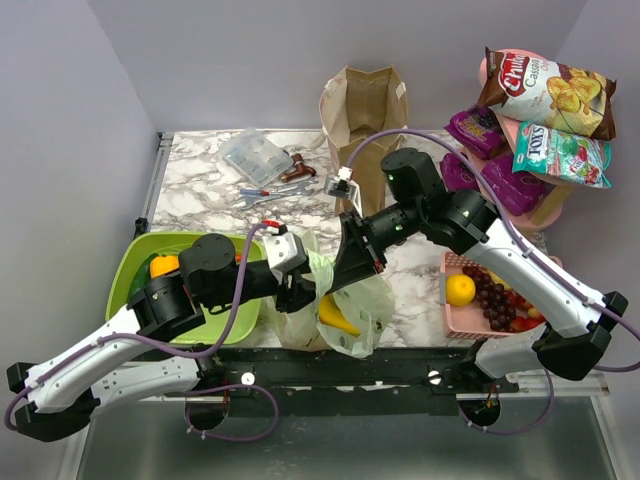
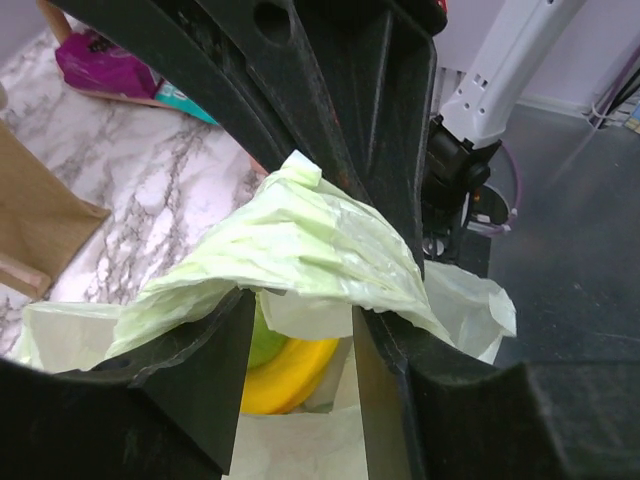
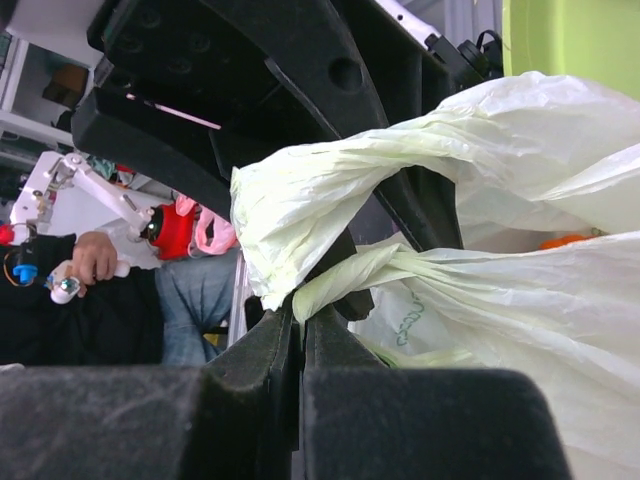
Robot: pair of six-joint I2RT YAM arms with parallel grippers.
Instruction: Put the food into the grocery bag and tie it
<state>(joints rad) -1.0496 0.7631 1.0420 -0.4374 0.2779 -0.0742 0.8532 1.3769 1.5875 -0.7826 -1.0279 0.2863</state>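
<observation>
Green tray [image 1: 122, 262] at left holds a yellow-orange pepper [image 1: 164, 265]; beside it the left gripper [image 2: 300, 318] has its jaws apart, with bag film at the tips. Grocery bag [image 1: 372, 300] sits at the near table [image 1: 200, 185] edge between the arms, bananas [image 1: 335, 316] visible inside. Right gripper [image 3: 302, 318] is pinched tight on a twisted strand of the bag; farther right, an orange fruit [image 1: 460, 290] lies in the pink tray [image 1: 452, 328].

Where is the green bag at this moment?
Top view: the green bag sits at the table's near edge, centre, between the green bowl, left, and the pink tray, right.
</observation>
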